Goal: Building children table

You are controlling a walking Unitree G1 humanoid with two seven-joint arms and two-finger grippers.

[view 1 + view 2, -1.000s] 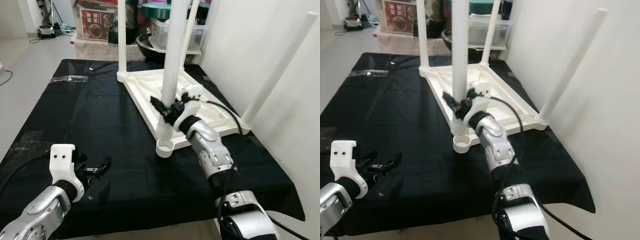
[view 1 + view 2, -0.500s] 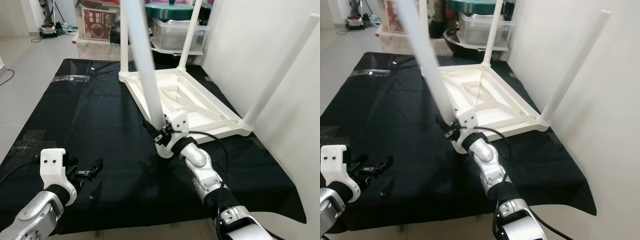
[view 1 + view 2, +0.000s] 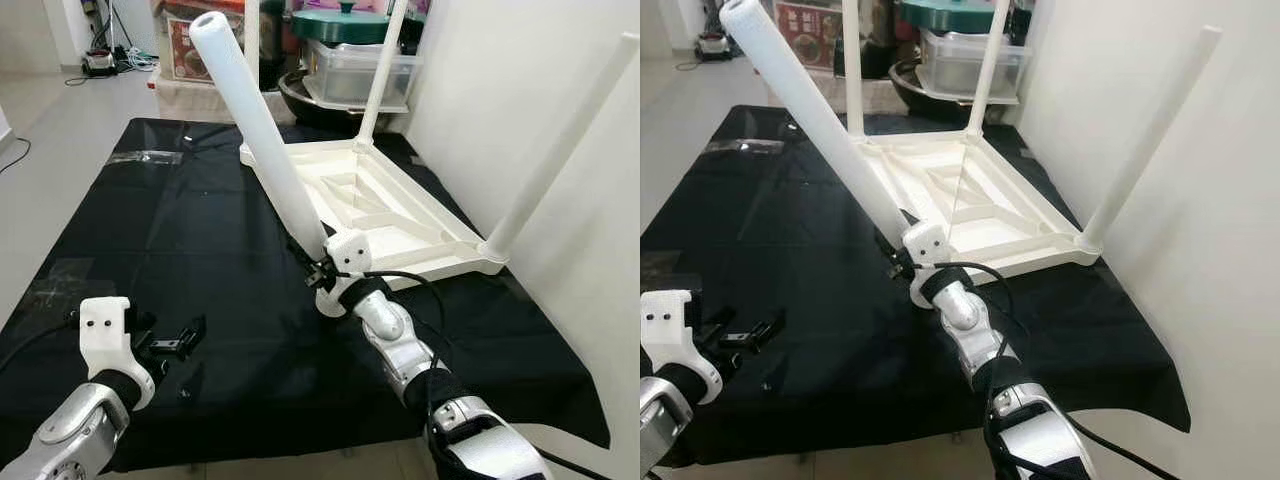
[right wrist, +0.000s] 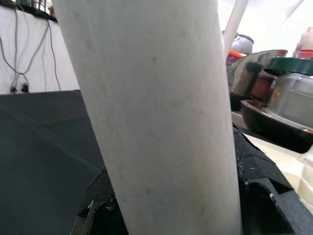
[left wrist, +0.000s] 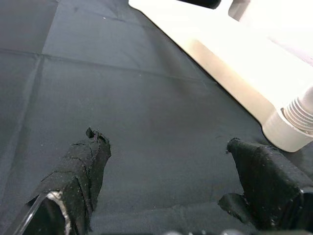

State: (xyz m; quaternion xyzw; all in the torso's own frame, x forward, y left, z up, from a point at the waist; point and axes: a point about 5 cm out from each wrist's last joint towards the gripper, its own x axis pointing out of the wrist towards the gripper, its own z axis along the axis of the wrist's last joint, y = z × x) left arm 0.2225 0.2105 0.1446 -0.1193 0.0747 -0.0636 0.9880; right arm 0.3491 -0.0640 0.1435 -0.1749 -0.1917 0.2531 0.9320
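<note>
White table leg (image 3: pixel 262 140) tilts, clenched in right hand (image 3: pixel 322 262); left hand (image 3: pixel 180 343) released.

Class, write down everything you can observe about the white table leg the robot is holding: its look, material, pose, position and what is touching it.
The table leg is a long, smooth, white round tube, plastic by its look, with a rounded free end. It leans steeply up and away toward the robot's left, over the black cloth. The right gripper is shut around its lower end, black fingers on both sides. That end sits at the near corner socket of the upturned white tabletop; whether it is seated there cannot be told.
</note>
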